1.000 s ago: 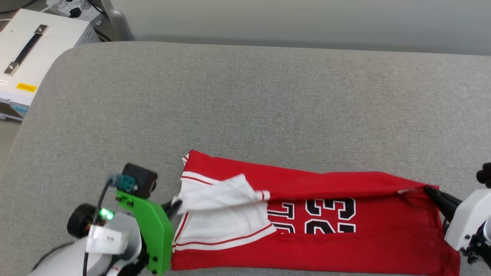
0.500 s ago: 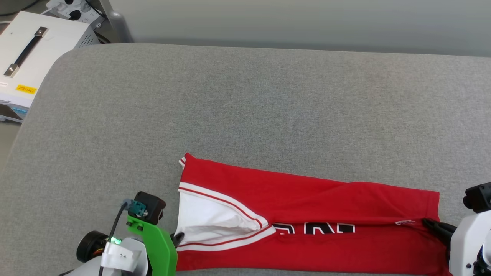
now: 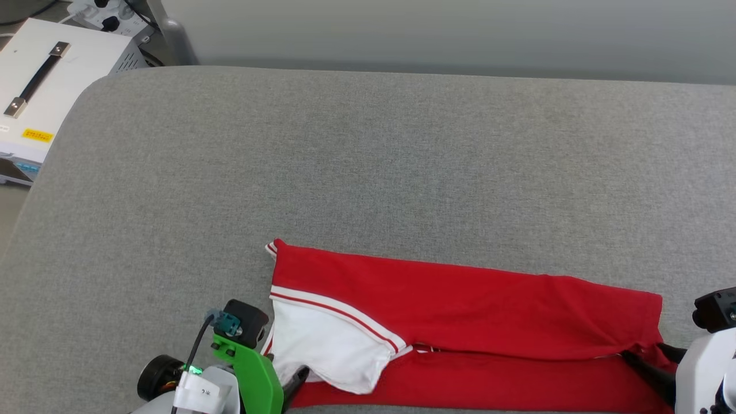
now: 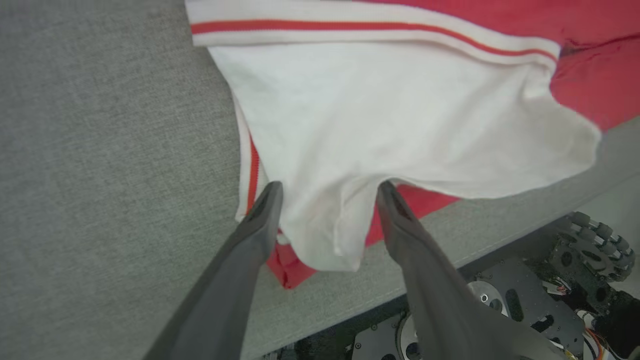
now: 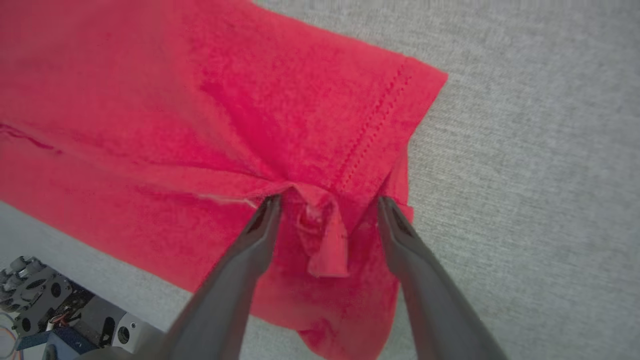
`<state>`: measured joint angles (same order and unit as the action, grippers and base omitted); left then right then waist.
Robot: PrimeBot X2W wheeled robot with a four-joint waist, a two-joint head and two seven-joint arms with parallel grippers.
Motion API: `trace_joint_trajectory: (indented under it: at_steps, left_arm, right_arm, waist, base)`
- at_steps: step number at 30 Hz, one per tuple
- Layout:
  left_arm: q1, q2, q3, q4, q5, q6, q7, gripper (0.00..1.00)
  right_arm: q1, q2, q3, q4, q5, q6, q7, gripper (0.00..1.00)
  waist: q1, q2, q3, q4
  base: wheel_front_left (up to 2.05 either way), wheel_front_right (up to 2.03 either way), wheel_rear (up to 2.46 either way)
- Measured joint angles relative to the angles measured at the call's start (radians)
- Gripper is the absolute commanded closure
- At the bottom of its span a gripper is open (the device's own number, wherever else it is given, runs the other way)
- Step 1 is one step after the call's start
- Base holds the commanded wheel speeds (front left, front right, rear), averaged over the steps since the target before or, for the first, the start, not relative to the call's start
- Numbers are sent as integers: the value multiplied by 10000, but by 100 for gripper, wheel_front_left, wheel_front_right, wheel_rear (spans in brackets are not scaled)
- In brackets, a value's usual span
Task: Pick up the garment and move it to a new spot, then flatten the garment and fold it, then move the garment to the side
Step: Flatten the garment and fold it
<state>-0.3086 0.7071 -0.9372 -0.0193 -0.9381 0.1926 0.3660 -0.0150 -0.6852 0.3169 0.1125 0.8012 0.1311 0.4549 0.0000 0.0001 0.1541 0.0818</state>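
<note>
Though the garment (image 3: pixel 460 299) lies folded lengthwise on the table (image 3: pixel 368 172), stretched between the claws, further folds and the move aside seem left. The left claw (image 4: pixel 328 189) and right claw (image 5: pixel 327 201) gape, with loose cloth between their fingers.

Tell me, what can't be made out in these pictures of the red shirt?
- Head view: the garment is folded over, hiding the layer beneath; the bottom edge cuts off its near side.
- Head view: the yellow sticker on the white box is too small to read.
- Right wrist view: bunched cloth at the right gripper hides the surface below.
</note>
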Motion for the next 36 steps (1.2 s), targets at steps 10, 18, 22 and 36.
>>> trace_joint_trajectory:
  at_steps: [10, 18, 22, 36]
  left_arm:
    - [8, -36, 1143, -523, -54, 594, -1630, 0]
    - [99, -311, 2226, -616, 146, 1231, -3820, 0]
    - [100, -508, 2418, -491, 506, 1287, -4813, 0]
    - [363, -1570, 4418, -247, 2978, 621, -6220, 0]
  right_arm:
    - [228, -44, -802, -744, 1118, 0, 128, 0]
    - [453, 683, -2385, -1191, 1198, 0, 1290, 0]
    - [490, 1576, -3310, -1233, 1114, 0, 2013, 0]
    - [-130, 4938, -6663, -790, -1567, 0, 3814, 0]
  waist:
    - [0, 0, -452, -91]
    - [0, 0, -602, -263]
    - [0, 0, -529, -274]
    - [0, 0, -29, -18]
  base:
    - [0, 0, 0]
    - [0, 0, 0]
    - [0, 0, 0]
    - [0, 0, 0]
